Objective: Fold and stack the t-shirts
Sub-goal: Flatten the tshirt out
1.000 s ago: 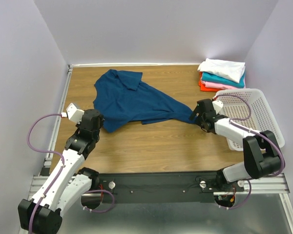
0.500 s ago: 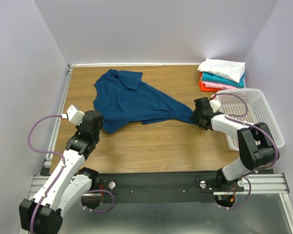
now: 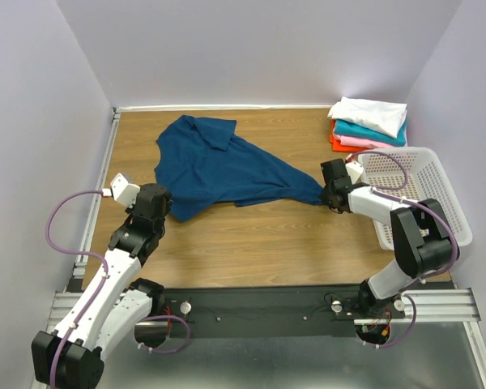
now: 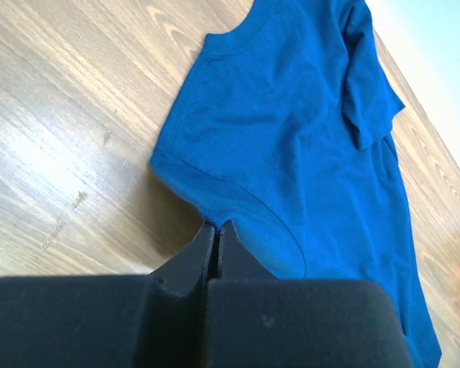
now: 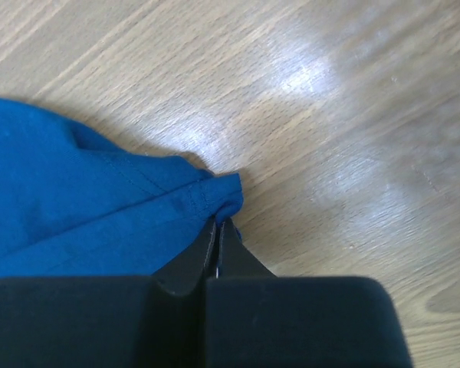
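A navy blue t-shirt [image 3: 219, 166] lies spread and rumpled across the middle of the wooden table, pulled to a point at its right end. My left gripper [image 3: 166, 212] is shut on the shirt's near sleeve; the left wrist view shows the jaws [image 4: 217, 227] pinched together on the cloth edge [image 4: 215, 215]. At the shirt's right tip, my right gripper [image 3: 325, 198] is also shut, its jaws [image 5: 219, 224] pinching the hem corner [image 5: 226, 195]. Folded t-shirts [image 3: 369, 123] sit stacked at the back right: white on top, then teal, pink and orange-red.
A white perforated basket [image 3: 437, 207] stands on the right side of the table, just behind my right arm. Walls close the table in at the left, back and right. Bare wood [image 3: 251, 243] lies between the shirt and the near rail.
My right gripper went from open to shut on the shirt's right corner and shifted slightly down. The left arm and the shirt have stayed put.
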Controlling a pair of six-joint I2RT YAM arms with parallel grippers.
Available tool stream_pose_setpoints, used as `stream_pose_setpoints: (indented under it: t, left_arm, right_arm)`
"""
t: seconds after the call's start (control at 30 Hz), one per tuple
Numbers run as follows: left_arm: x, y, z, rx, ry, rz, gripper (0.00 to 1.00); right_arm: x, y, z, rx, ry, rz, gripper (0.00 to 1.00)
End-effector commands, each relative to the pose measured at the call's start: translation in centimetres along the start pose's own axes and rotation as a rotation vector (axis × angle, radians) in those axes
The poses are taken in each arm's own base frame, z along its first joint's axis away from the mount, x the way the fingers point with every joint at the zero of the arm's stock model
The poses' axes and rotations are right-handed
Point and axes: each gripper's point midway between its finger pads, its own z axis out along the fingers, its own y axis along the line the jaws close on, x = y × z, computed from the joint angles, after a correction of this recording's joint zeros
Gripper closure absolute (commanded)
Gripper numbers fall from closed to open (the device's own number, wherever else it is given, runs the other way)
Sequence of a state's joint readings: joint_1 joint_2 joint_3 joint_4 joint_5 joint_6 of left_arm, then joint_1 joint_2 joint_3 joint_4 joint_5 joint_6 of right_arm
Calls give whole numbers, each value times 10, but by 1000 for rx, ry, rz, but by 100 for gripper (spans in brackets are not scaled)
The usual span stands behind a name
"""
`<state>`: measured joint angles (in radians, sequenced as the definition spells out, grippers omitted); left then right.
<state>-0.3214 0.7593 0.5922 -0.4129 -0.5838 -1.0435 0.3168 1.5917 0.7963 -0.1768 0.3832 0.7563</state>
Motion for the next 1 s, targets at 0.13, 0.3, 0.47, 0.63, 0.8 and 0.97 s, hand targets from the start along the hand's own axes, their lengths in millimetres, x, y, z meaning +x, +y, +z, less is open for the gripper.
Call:
stream_pose_setpoints:
  t: [0.13,0.3,0.47,0.63,0.8,0.97]
  left_arm:
    - [-35,-19,-13,41,-86,-83,100]
    - [-98,-58,-52,192,-222,-191,100]
    - [-184,-91,-123,374,-407,-255,100]
    - [-267,-113,-220,577,-562,-310,100]
    - [-318,-127,-303,792,-671,-323,100]
    - [-359,-143,-404,1056,-792,-216,100]
  right_arm:
    - [-40,18,-37,-113,-99,-10,99]
    - [-97,34,-98,-246,-277,-30,99]
    - [-157,59,-199,-497,-474,-51,99]
    - [-217,55,-334,-708,-730,-22,99]
    - [-240,31,-435,-829,-904,-9,99]
    - [-239,3,-521,-961,-1019,-17,99]
